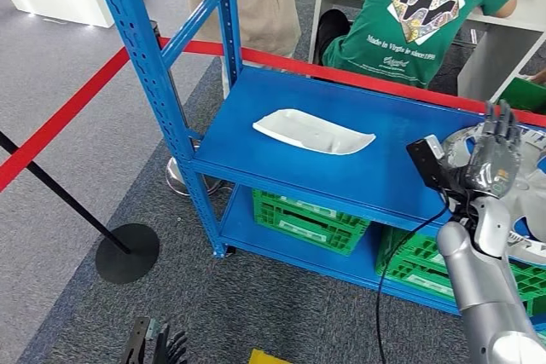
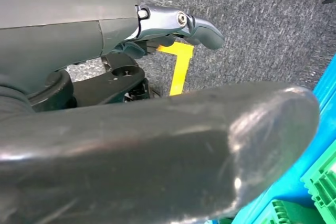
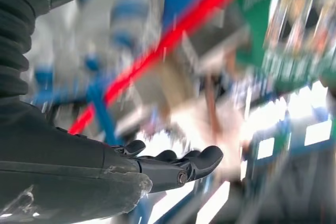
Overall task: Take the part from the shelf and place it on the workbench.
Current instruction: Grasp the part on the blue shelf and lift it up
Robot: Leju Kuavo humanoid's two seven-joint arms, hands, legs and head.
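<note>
Blue shelf (image 1: 399, 168) w/ two decks; upper deck carries the white part (image 1: 313, 131), lying flat near mid-deck, nothing touching it. Green crates (image 1: 309, 221) sit on the lower deck. Red barrier tape (image 1: 71, 108) runs behind; two people beyond it, one seated at a white surface (image 1: 534, 14).

Right hand (image 1: 492, 155) is raised at the shelf's right end, fingers spread & apart, holding nothing, well apart from the part. Right wrist view is blurred but shows fingers extended, nothing in them. Left hand (image 1: 164, 349) hangs low by the carpet; in the left wrist view fingers look straight, nothing held.

Step, as I judge it: reach to the part. Do it well by bringing the right hand across to the part's near long edge, coming in low, since it's thin & flat; get fingers under one edge, thumb on top, before lifting. Prob slides if pushed.
</note>
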